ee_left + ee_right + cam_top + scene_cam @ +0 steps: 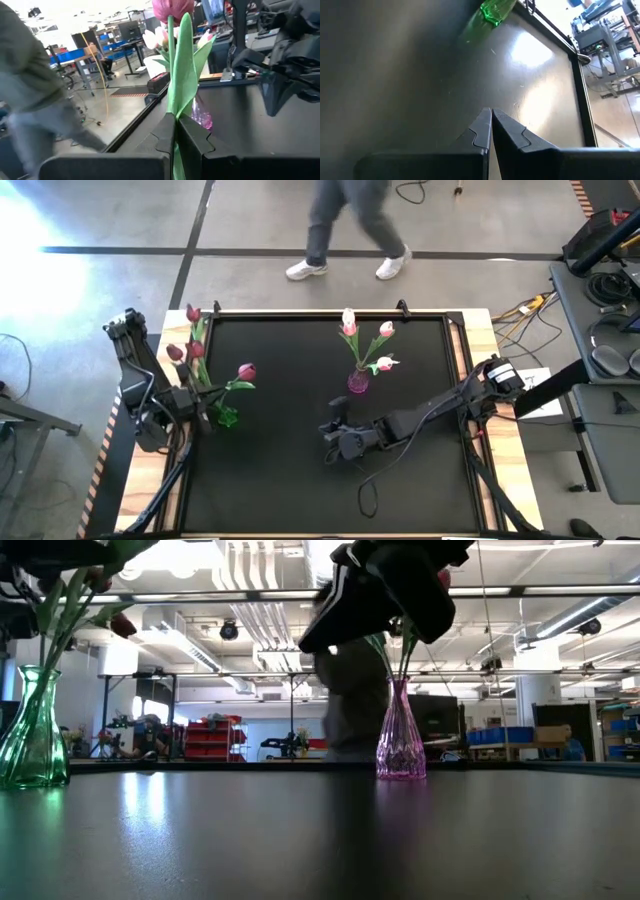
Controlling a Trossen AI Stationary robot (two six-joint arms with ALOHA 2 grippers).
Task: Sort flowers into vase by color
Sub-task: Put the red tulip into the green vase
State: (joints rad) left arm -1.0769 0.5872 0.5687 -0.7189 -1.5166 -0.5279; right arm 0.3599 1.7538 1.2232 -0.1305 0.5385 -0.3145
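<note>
No writing, label, brand, number or sign can be read in any of the four views. The white sheet (537,393) beside the table's right edge carries marks too small to make out, and the shelves and bins in the room beyond show no legible lettering.
</note>
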